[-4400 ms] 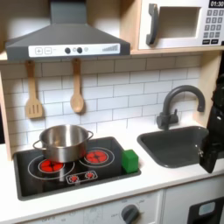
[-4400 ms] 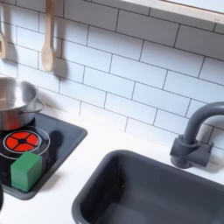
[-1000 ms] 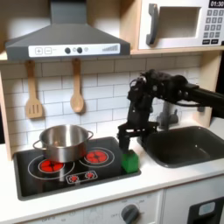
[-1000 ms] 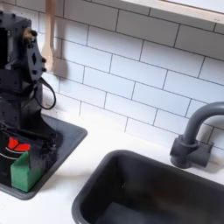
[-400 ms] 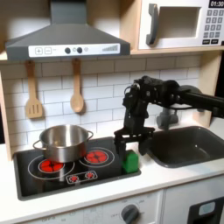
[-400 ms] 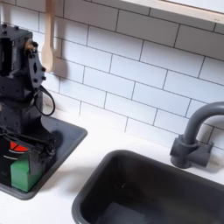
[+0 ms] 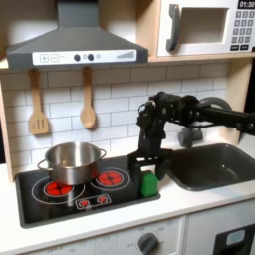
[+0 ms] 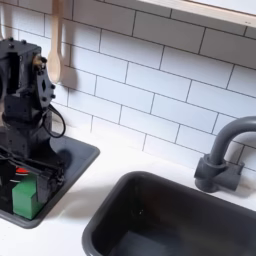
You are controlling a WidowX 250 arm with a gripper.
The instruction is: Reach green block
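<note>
On the black toy stovetop (image 7: 60, 204), at its front corner nearest the sink, the small bright green cube-shaped block (image 7: 148, 184) is found sitting flat, in the first exterior view just to the right of the red burner rings (image 7: 110, 178). The black robot gripper (image 7: 147, 170) is held directly above and around this green block, and its jaws are seen spread apart, one finger on each side of the cube; whether the fingers touch the block cannot be told. In the second exterior view the gripper (image 8: 24, 180) is seen at the second exterior view's left edge, with the green block (image 8: 24, 197) low between the dark fingers. The black arm (image 7: 199, 113) is stretched in from the first exterior view's right, passing over the dark grey sink basin (image 7: 214, 167) and in front of the dark curved tap (image 8: 222, 150). A shiny steel pot (image 7: 71, 161) is stood on the rear left burner, well apart from the block. Two wooden utensils (image 7: 88, 105) are hung on the white tiled wall (image 8: 150, 80) beneath the grey range hood (image 7: 75, 40). The white counter (image 8: 85, 215) is set around the stovetop and sink.
</note>
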